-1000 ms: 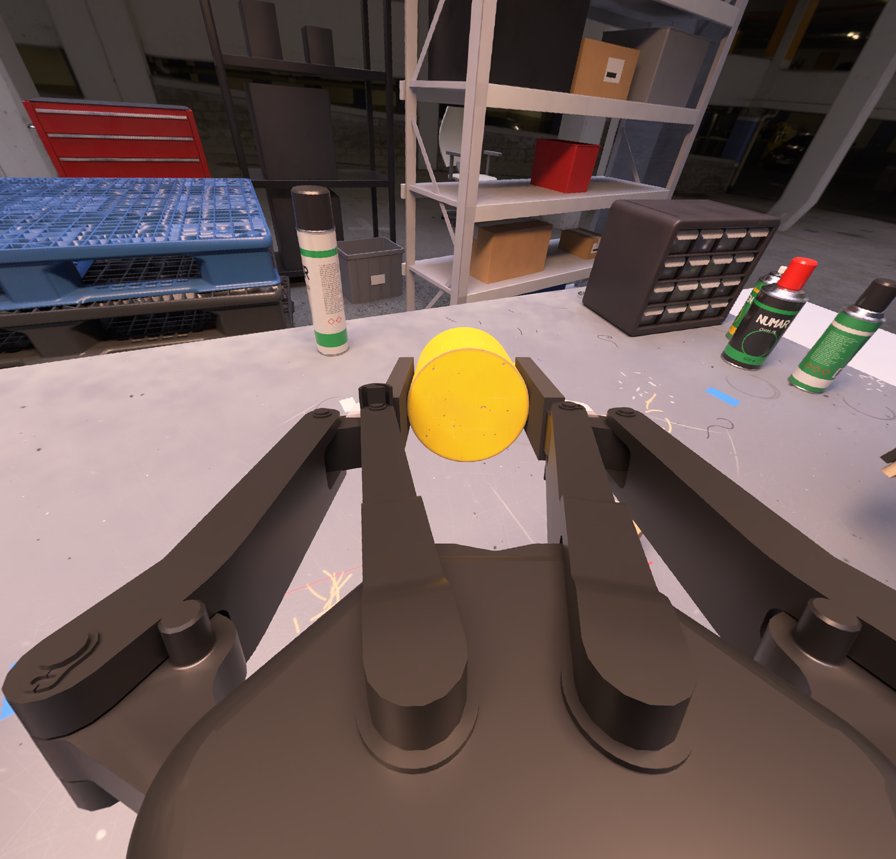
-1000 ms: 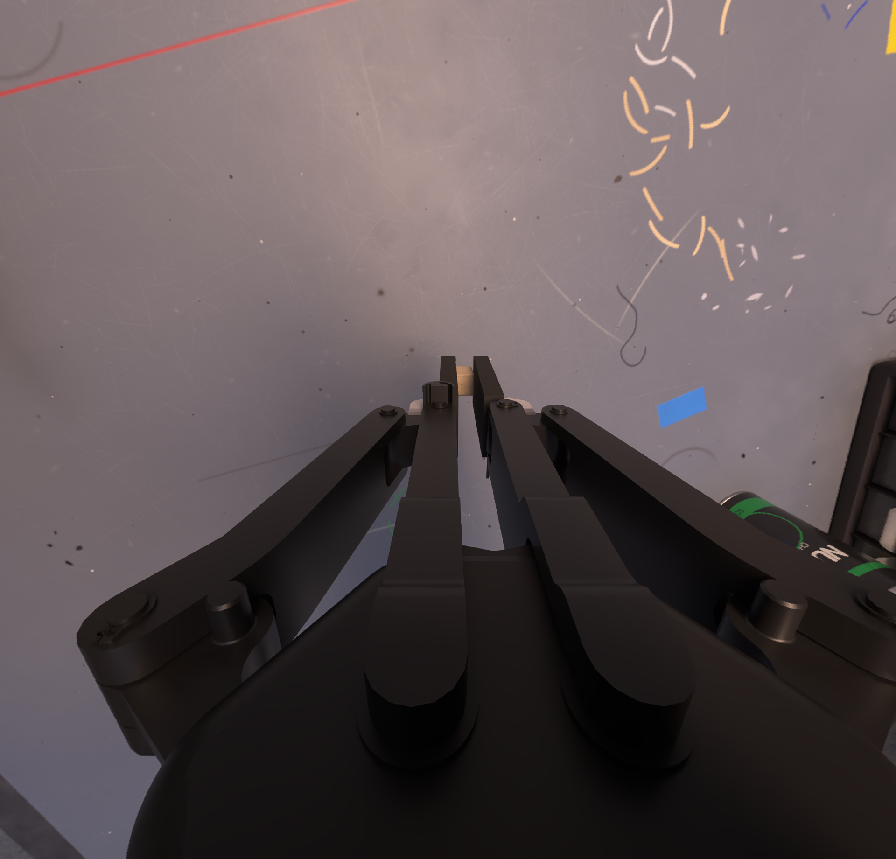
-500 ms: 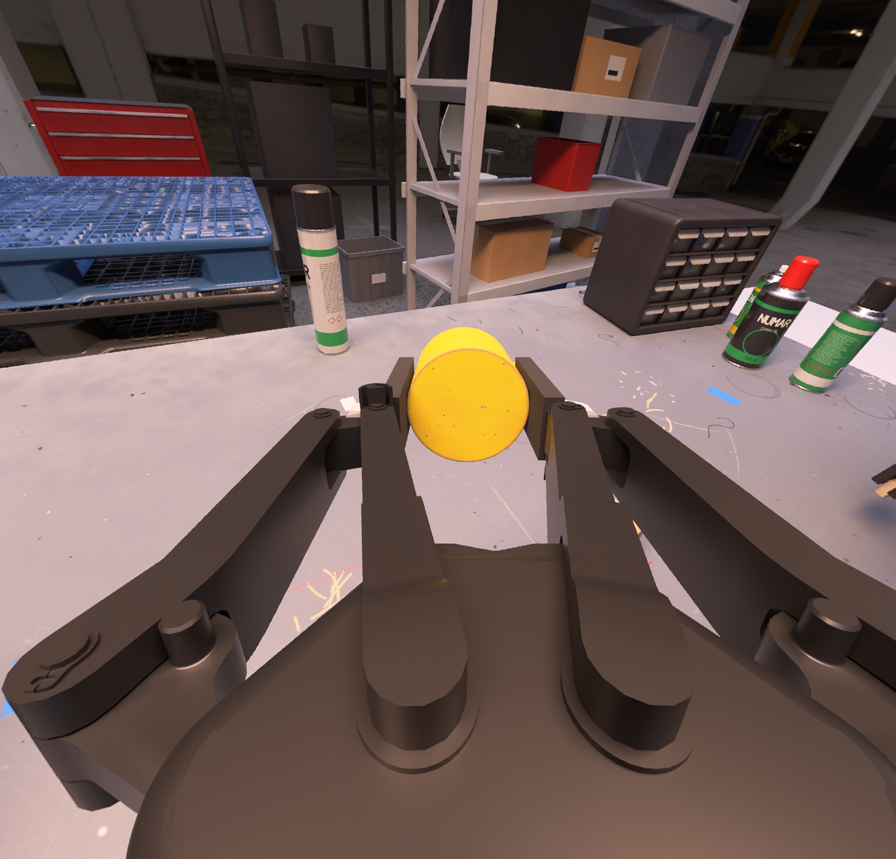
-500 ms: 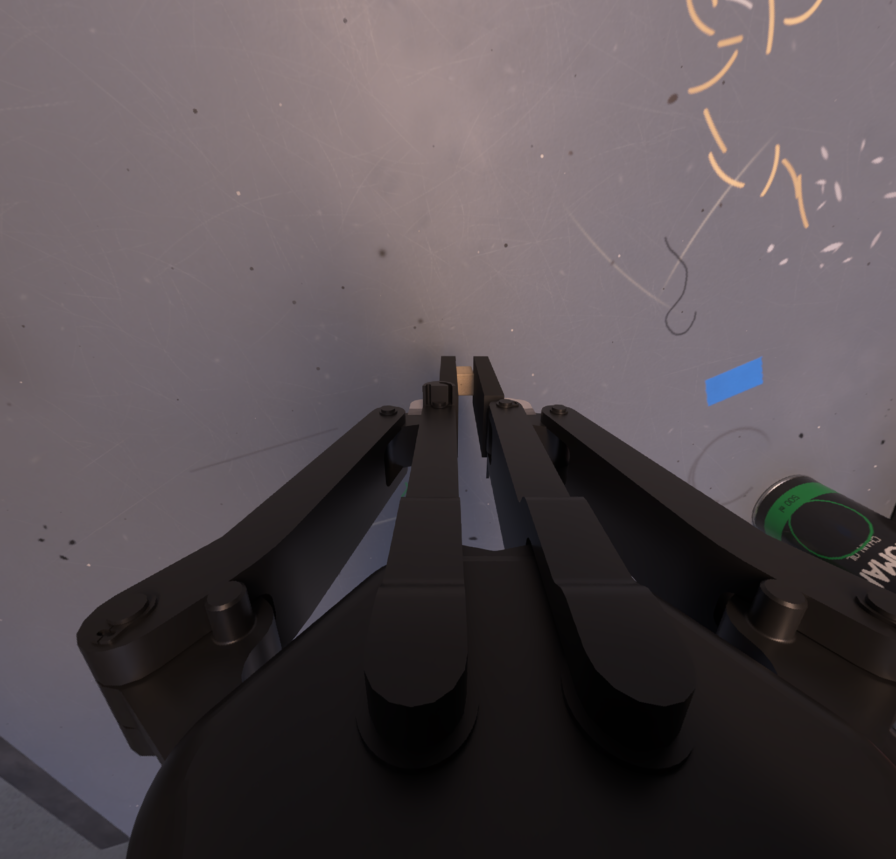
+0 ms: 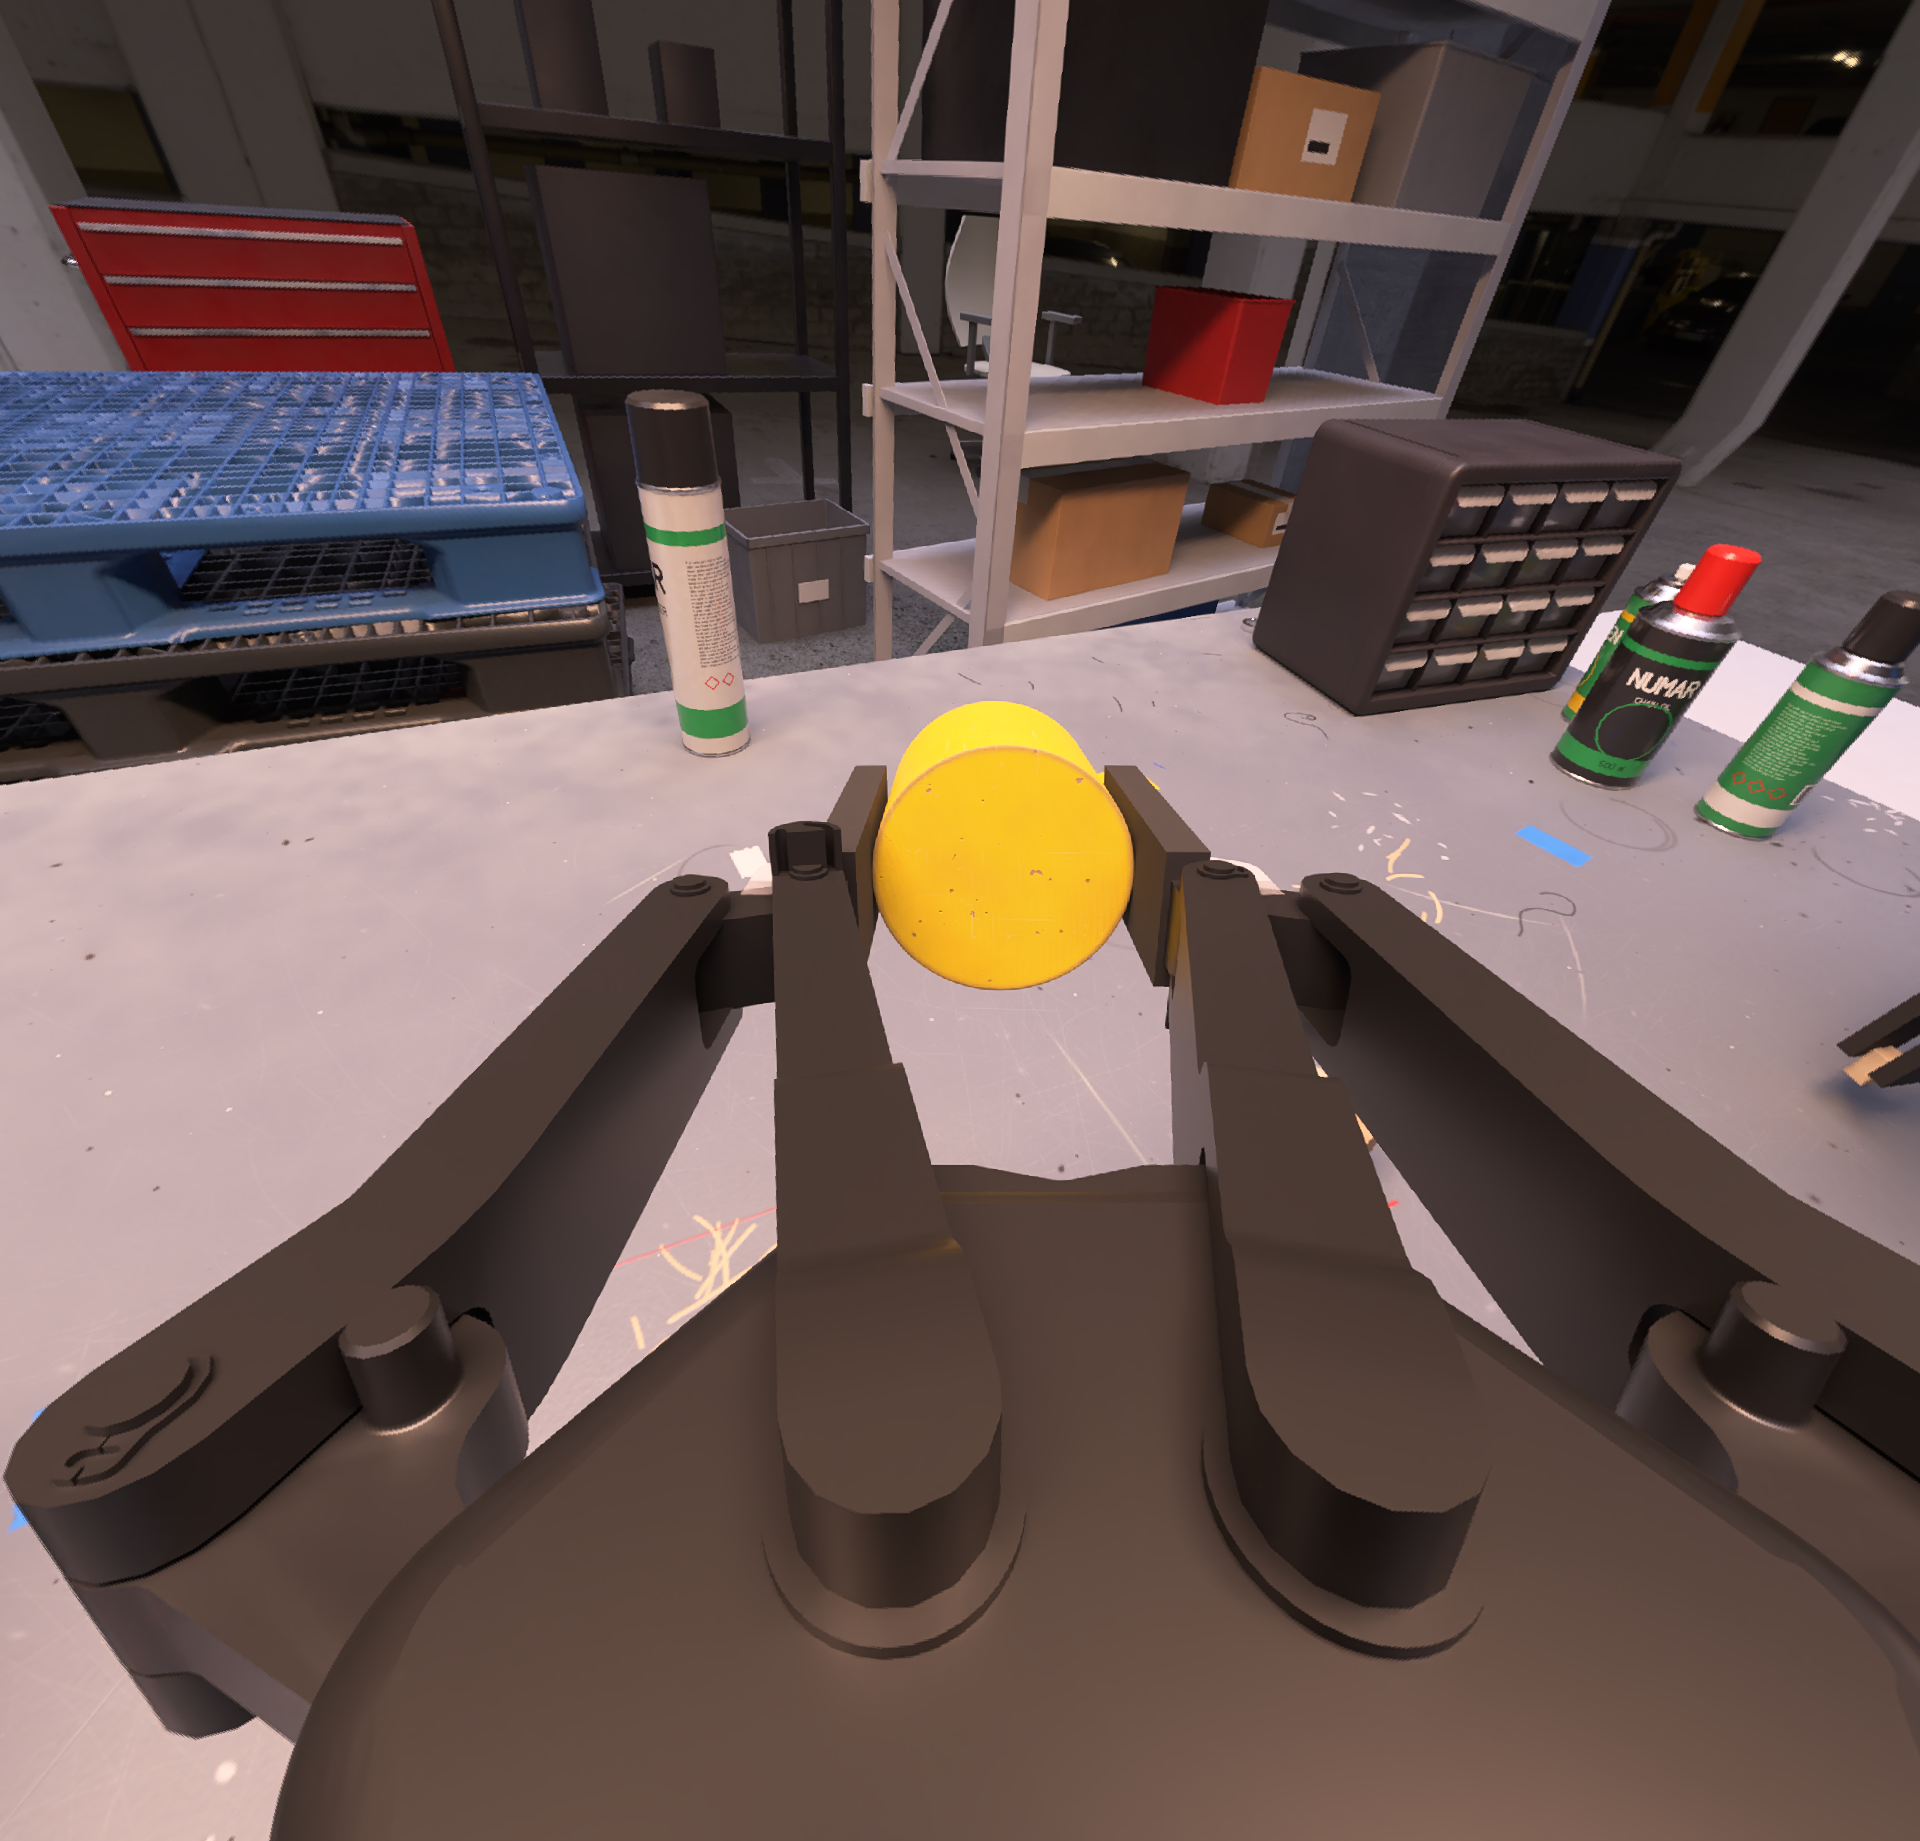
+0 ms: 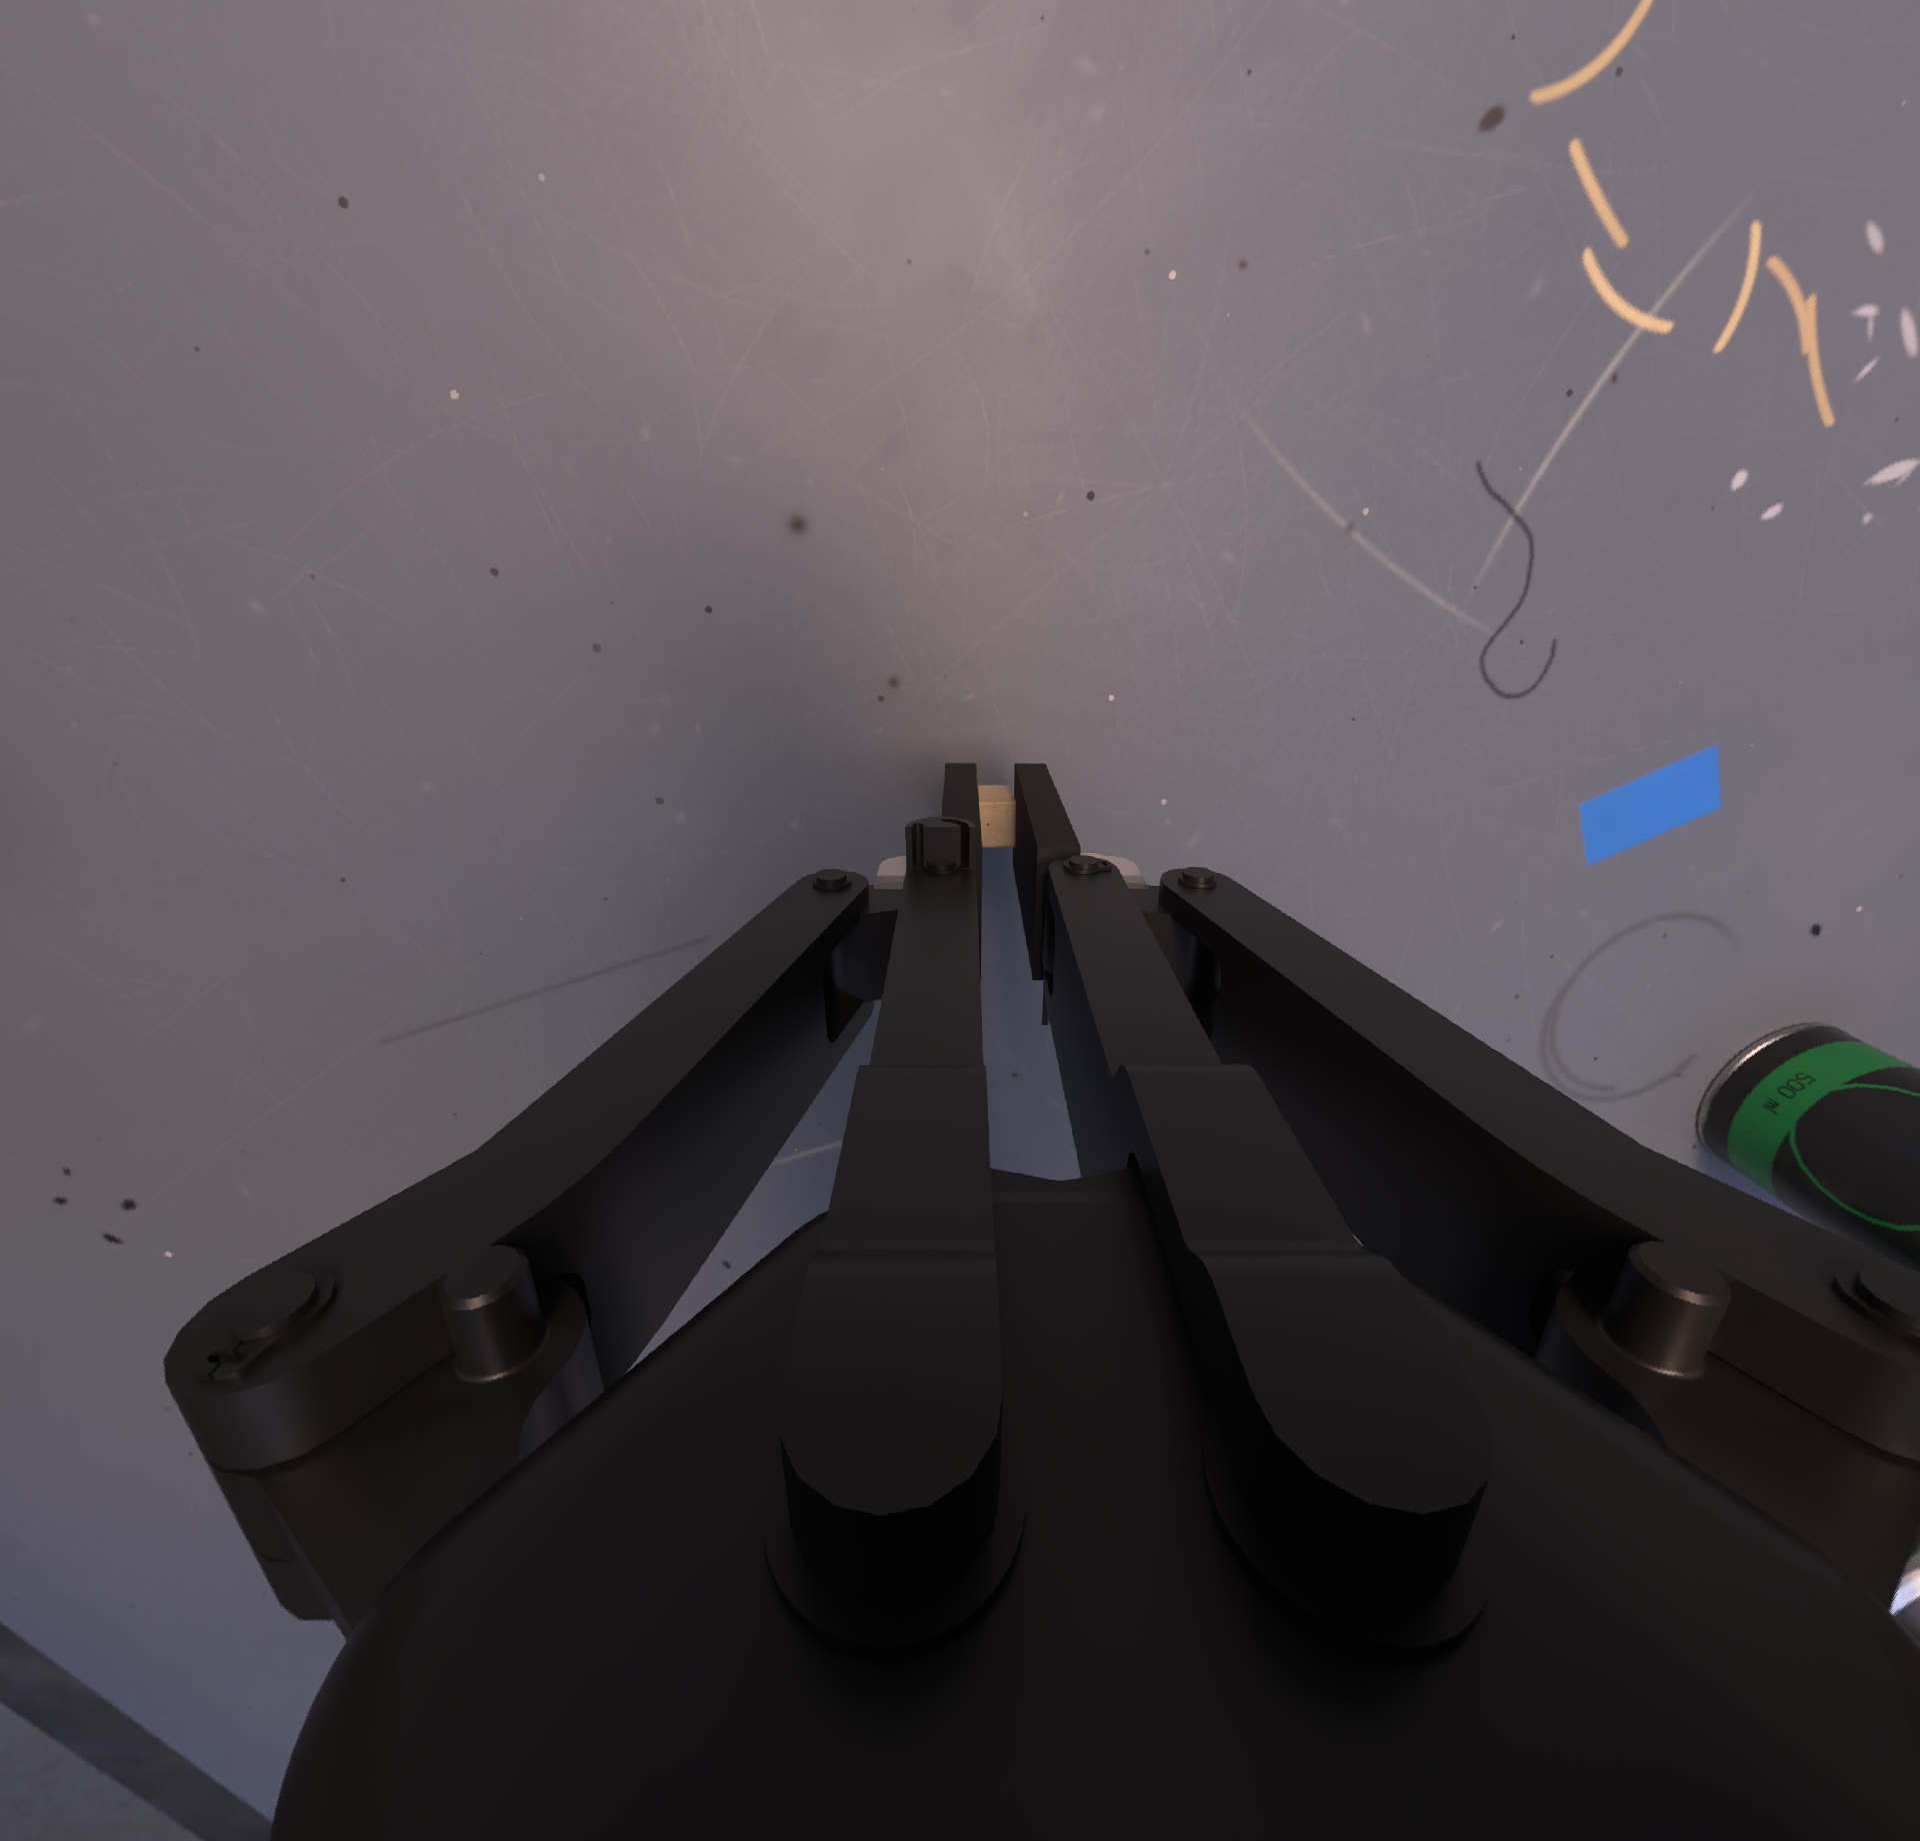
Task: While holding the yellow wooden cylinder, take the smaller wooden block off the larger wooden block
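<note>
My left gripper is shut on the yellow wooden cylinder and holds it above the grey table, its round end face toward the camera. My right gripper is shut on the smaller wooden block, a small pale piece pinched between the fingertips, close above the table. The right gripper's tips with the pale block also show at the right edge of the left wrist view. The larger wooden block is not in view.
A white spray can stands at the table's far edge. A dark drawer cabinet and several green spray cans stand at the far right. One green can stands close to my right gripper. Shelving and a blue pallet stand beyond the table.
My right gripper has moved with the small block across the table and come lower; the table marks slid up and right in its view. The left gripper has held still with the cylinder.
</note>
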